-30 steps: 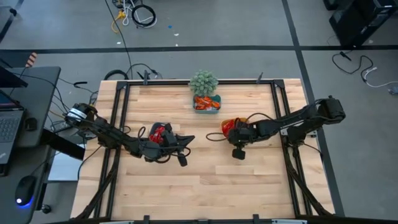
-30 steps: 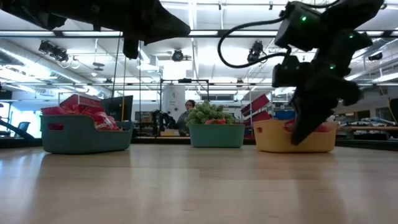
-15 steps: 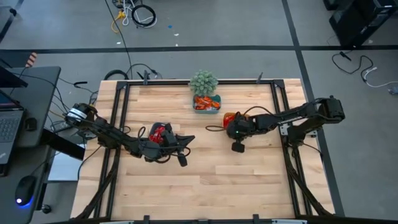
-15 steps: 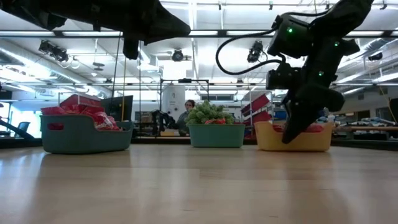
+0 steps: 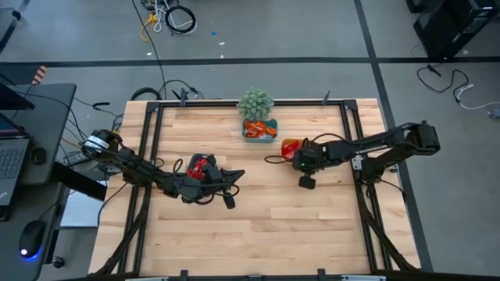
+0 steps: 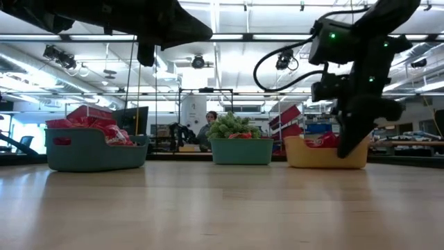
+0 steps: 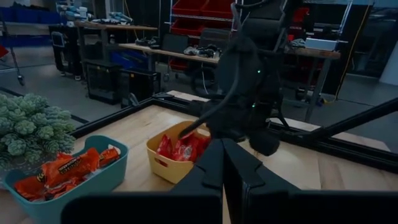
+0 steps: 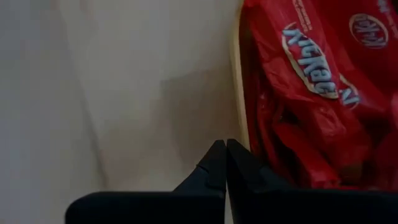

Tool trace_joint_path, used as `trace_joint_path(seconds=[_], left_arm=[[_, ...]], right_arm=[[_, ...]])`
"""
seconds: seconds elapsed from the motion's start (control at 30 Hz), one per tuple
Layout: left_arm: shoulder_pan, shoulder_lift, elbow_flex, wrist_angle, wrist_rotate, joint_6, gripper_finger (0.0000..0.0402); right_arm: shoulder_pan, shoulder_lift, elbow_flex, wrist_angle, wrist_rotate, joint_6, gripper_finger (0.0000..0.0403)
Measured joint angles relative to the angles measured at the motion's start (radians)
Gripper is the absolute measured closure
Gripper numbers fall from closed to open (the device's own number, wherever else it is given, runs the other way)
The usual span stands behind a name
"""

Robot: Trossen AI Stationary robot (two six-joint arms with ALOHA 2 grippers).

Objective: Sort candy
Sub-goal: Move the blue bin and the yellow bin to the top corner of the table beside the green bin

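From above, my right gripper is closed and empty just beside the yellow tray; half a second ago it covered that tray, while my left gripper, closed too, has stayed by the teal tray. From table height, the candy is heaped in the trays. In my right wrist view the red packets lie flat, their long axes I cannot tell.

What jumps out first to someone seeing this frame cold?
The right gripper, shut and empty, hangs over bare wood beside the yellow tray of red candy. At the table's far edge sits a green plant behind a teal tray of orange packets.
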Motion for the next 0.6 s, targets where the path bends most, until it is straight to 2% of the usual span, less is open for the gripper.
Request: trace_joint_path(seconds=[0.27, 0.6], left_arm=[[0.000, 0.000, 0.000, 0.000, 0.000, -0.004, 0.0401], [0.000, 0.000, 0.000, -0.001, 0.000, -0.004, 0.0401]], right_arm=[[-0.073, 0.013, 0.000, 0.098, 0.038, -0.045, 0.0403], [-0.179, 0.013, 0.000, 0.070, 0.043, -0.166, 0.0403]])
